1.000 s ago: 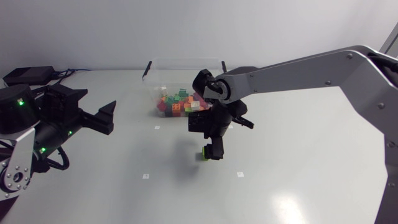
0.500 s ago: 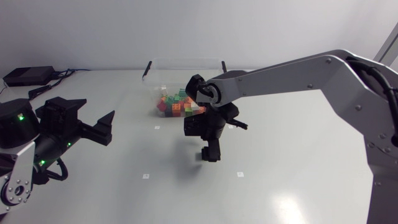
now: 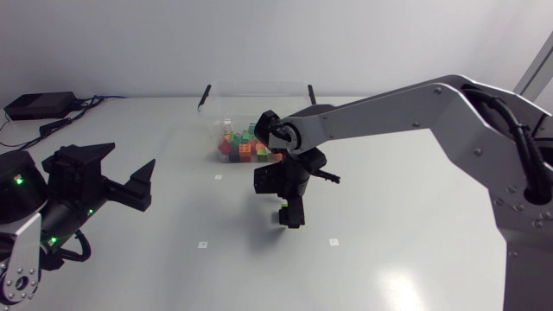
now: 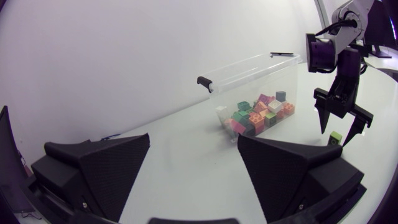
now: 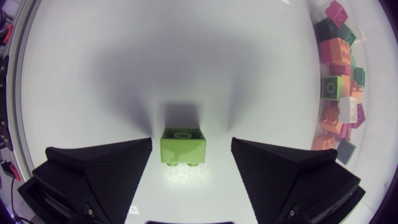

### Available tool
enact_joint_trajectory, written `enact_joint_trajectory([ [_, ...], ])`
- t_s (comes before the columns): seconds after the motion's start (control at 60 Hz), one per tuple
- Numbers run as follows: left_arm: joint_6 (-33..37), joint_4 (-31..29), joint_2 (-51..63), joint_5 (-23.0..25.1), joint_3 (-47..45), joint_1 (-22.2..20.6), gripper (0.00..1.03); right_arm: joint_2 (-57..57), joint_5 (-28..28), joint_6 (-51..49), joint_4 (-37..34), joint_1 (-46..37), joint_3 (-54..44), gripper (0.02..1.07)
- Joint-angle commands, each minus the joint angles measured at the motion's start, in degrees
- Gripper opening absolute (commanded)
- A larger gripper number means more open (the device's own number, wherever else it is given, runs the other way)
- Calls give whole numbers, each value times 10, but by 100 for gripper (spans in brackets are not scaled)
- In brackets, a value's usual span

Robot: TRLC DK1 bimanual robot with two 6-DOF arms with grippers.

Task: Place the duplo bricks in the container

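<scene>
The white table (image 3: 415,242) carries all the task items. The right arm (image 3: 389,108) enters from its side and reaches past the middle, with its wrist turned down. This posture sets the tool vertically over a loose item, which suits a top-down pick. The left arm (image 3: 52,190) is low at its own side, well apart from the work. In that position it does not obstruct the other arm's route to the bin.

The container (image 3: 259,91) is a clear plastic box with black latches at its rim, open at the top, and it stands near the far edge of the table. It holds a heap of duplo bricks (image 4: 261,109) in red, orange, green, pink, white and dark tones. The heap covers the floor of the box and lies well below the rim, so there is capacity left.

The left gripper (image 4: 193,149) is spread wide and holds nothing. The right gripper (image 5: 191,138) is also spread, one finger on each side of the green brick (image 5: 183,146), with table surface showing in both gaps. No contact is made, so the item is straddled, not gripped.

The green brick rests on the table, near the container but outside it. Judged step: close the fingers on it, then lift and carry it over the rim
</scene>
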Motion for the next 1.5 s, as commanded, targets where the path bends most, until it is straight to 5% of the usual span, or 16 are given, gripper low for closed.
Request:
enact_joint_trajectory([
  [0.0, 3, 10, -14, 4, -18, 7, 98, 17, 9, 6, 6, 7, 11, 93],
  [0.267, 4, 9, -33, 10, -28, 15, 98, 20, 14, 11, 14, 10, 10, 78],
  [0.4, 0, 10, -45, 10, -36, 14, 98, 19, 14, 13, 19, 10, 4, 59],
  [0.75, -15, 10, -87, 10, -56, 14, 98, 2, 15, 17, 30, 10, -20, 35],
  [1.483, -28, 8, -214, 10, -130, 7, 98, -143, 12, 60, 25, 4, -18, 31],
])
